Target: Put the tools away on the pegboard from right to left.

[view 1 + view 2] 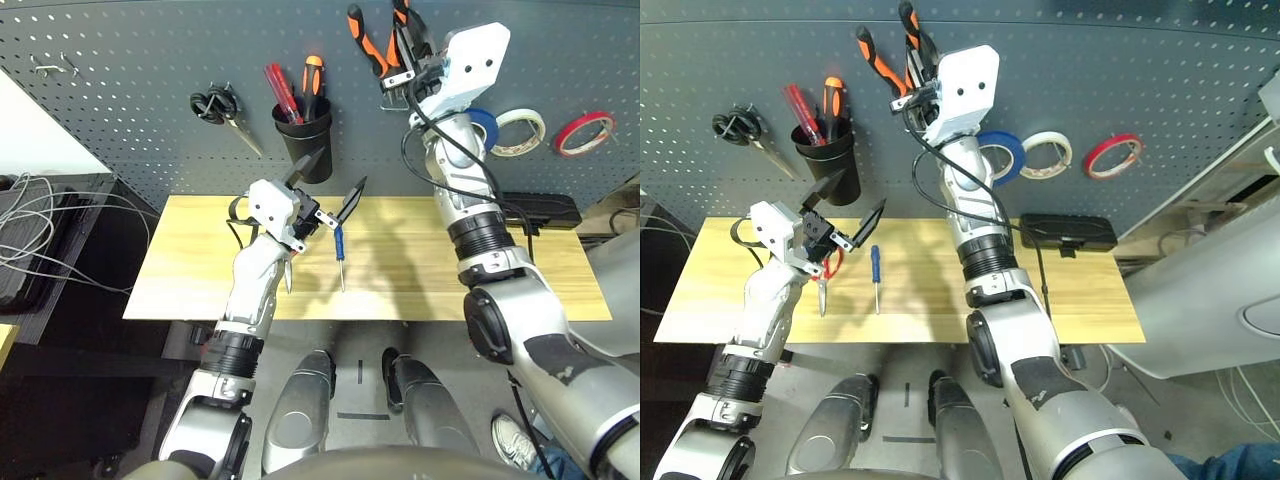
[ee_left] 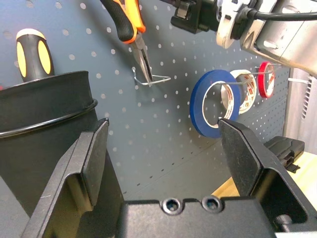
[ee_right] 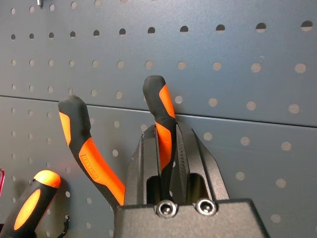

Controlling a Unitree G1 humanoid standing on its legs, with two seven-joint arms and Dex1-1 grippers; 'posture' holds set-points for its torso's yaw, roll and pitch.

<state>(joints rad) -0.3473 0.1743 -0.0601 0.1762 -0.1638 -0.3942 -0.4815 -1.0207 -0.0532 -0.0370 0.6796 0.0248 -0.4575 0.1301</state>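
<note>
High on the pegboard (image 1: pixel 150 60), my right gripper (image 1: pixel 405 45) is shut on one handle of the orange-and-black pliers (image 1: pixel 368 38). The pliers' nose (image 2: pixel 141 59) reaches down into a wire hook (image 2: pixel 153 79). A blue tape ring (image 2: pixel 208 104) hangs on the board, partly behind my right forearm. My left gripper (image 1: pixel 343 168) is open and holds nothing, raised above the table in front of the black cup (image 1: pixel 305 140). The slim blue-handled screwdriver (image 1: pixel 340 250) lies on the table. The red-handled scissors (image 1: pixel 825 272) lie beside it, partly under my left wrist.
Black-handled scissors (image 1: pixel 218 106) hang at the board's left. The cup holds an orange-and-black screwdriver (image 1: pixel 313 85) and a red-handled tool (image 1: pixel 282 92). White (image 1: pixel 520 130) and red (image 1: pixel 585 130) tape rings hang to the right. A black box (image 1: pixel 540 210) sits at the table's (image 1: pixel 200 270) back right.
</note>
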